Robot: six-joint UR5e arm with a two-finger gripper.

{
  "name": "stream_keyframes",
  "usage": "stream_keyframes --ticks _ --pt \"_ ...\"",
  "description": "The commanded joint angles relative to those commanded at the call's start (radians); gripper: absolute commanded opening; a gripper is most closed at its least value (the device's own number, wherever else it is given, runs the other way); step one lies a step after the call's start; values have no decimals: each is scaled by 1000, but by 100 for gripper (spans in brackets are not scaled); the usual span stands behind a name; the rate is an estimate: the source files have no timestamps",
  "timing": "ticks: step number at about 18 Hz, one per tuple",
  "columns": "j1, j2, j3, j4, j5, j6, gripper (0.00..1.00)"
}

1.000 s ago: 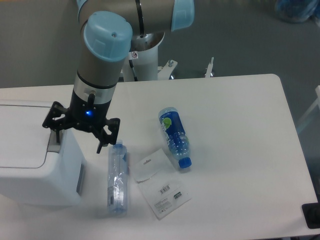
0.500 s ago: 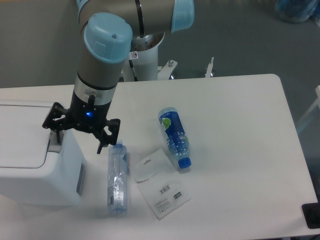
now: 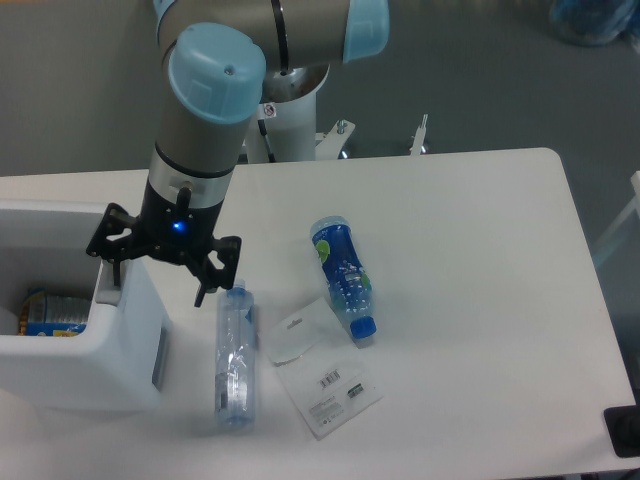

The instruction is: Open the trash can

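The large white boxy plastic trash can point(image 3: 120, 365) now gapes – lid gone, interior cropped; black gripper point(image 3: 160, 262) spread apart above its edge – blue-labelled bottle point(image 3: 342, 276) shifted

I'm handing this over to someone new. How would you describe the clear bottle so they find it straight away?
Start at the big white trash can at the table's left edge, now open. Just to its right, below the gripper, the clear bottle lies lengthwise on the table. Unlike the blue-labelled bottle further right, it is slim, see-through and nearly colourless, beside the white packets.
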Motion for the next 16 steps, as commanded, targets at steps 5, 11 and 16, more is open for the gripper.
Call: stream_keyframes --ticks 5,11,16 --pt "66 28 8 5 3 15 100" --pt "210 29 2 12 11 38 100" --pt "322 20 -20 12 41 199 100"
